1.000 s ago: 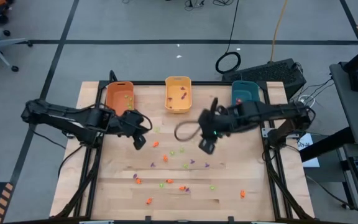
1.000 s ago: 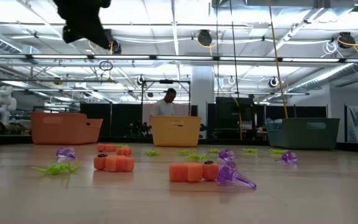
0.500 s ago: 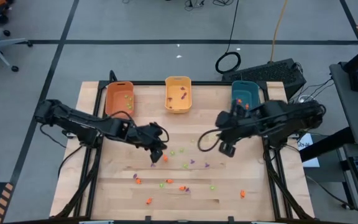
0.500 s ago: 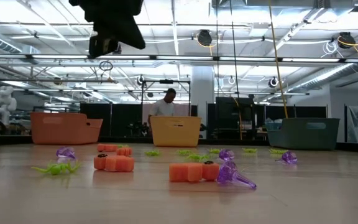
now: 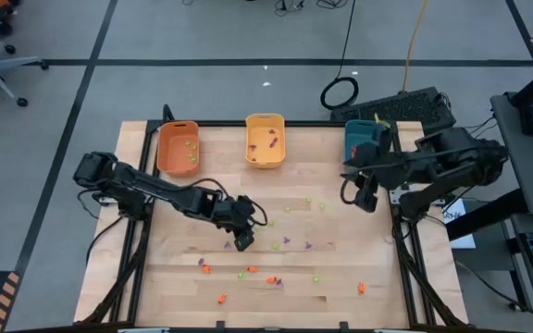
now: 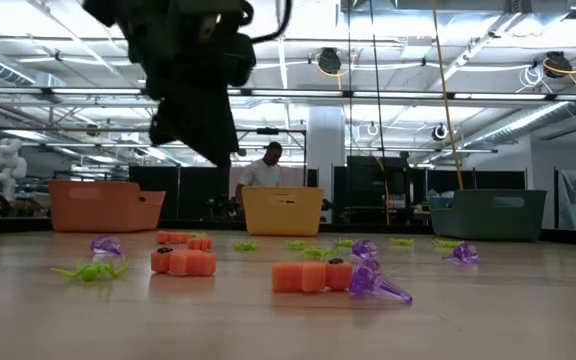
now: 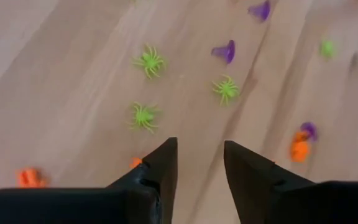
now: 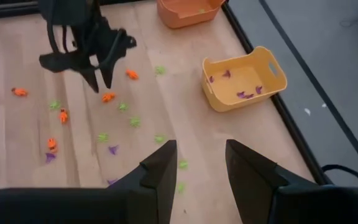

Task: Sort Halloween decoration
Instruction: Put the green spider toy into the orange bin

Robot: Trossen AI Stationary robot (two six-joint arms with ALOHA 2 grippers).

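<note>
Several light green trinkets (image 7: 143,116) lie just ahead of the left end effector (image 7: 199,163), parted, empty.

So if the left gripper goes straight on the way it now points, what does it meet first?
Probably bare wood. The left gripper hangs open over the table, with nothing between its fingers. The nearest trinkets ahead, a green spider and an orange piece, lie just off that line; depth is unclear.
</note>
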